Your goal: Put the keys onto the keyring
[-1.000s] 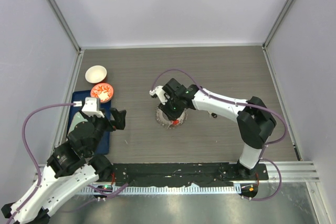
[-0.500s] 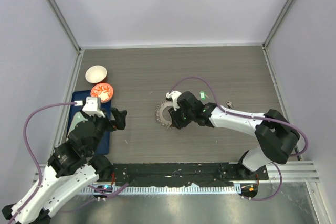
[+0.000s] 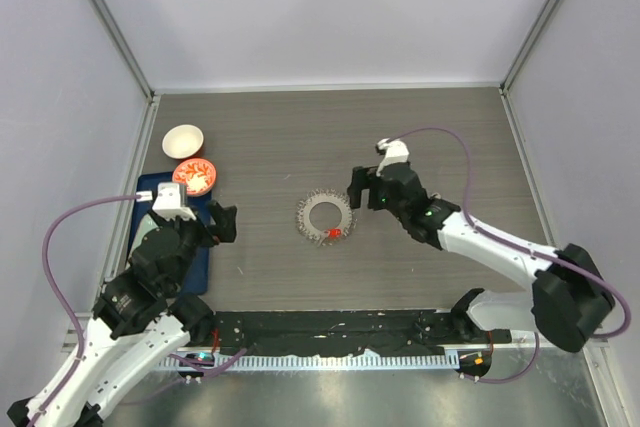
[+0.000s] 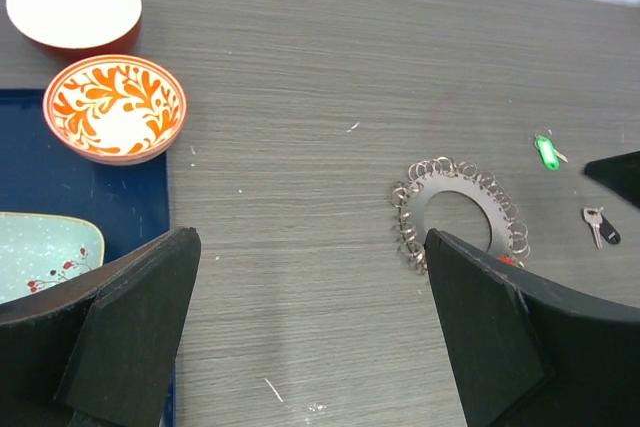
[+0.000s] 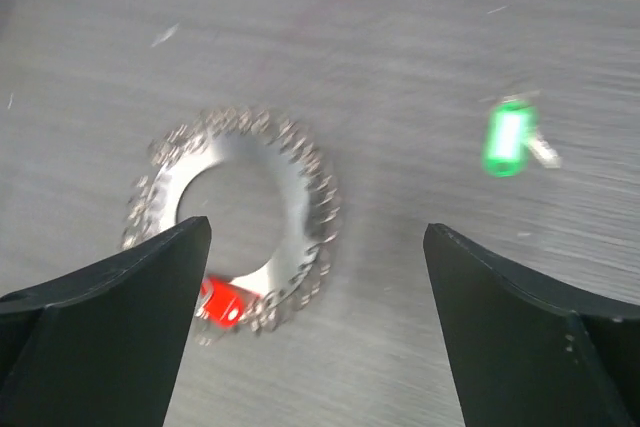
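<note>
— Where did the keyring (image 3: 325,217) lie?
— Flat mid-table, the red key (image 3: 334,233) touching its near rim; whether it was threaded on, the blur hid.
— And the jaws?
— The right gripper (image 3: 362,190) hung just right of the ring, jaws wide, holding nothing. The left gripper (image 3: 224,222), far left, gaped empty too. The green key (image 4: 545,152) and black key (image 4: 598,225) lay right of the ring, hidden under the right arm (image 3: 500,247) from above.
</note>
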